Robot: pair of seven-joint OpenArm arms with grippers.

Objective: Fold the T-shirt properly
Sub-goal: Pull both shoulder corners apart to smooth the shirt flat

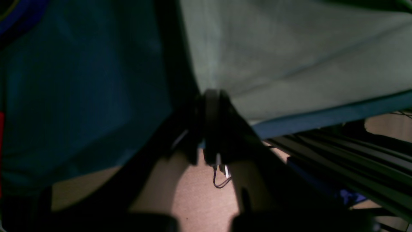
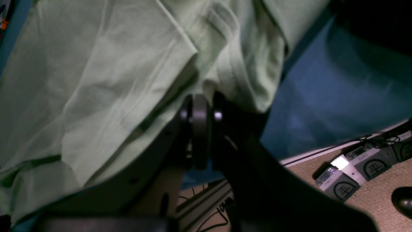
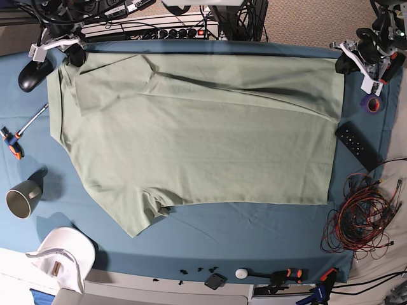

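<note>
On the left of the base view a grey mug (image 3: 23, 198) stands on the blue cloth (image 3: 254, 244) that covers the desk; its inside is too dark to tell whether anything is in it. Above it lie a screwdriver with an orange and black grip (image 3: 14, 141) and a dark rounded object (image 3: 32, 74), and below it a white cap (image 3: 62, 257) sits at the desk's near edge.

The right end effector (image 3: 68, 51) is at the far left corner of the desk, clenched on the T-shirt (image 3: 203, 140). In the right wrist view its black jaws (image 2: 201, 111) are pressed together, with bunched, ribbed hem fabric of the shirt (image 2: 96, 83) pinched at their tips.

The shirt is spread nearly flat across the middle of the desk, a pale sage-green cotton sheet with soft diagonal creases along its far edge. One short sleeve points toward the near left, and the straight hem runs down the right side.

The left end effector (image 3: 346, 60) grips the far right corner of the shirt. In the left wrist view, its dark jaws (image 1: 212, 106) are closed on a taut fold of the pale fabric (image 1: 289, 58).

Further right lie a purple tape roll (image 3: 373, 103), a flat black remote (image 3: 357, 145) and a tangle of red and black wires (image 3: 362, 219).
</note>
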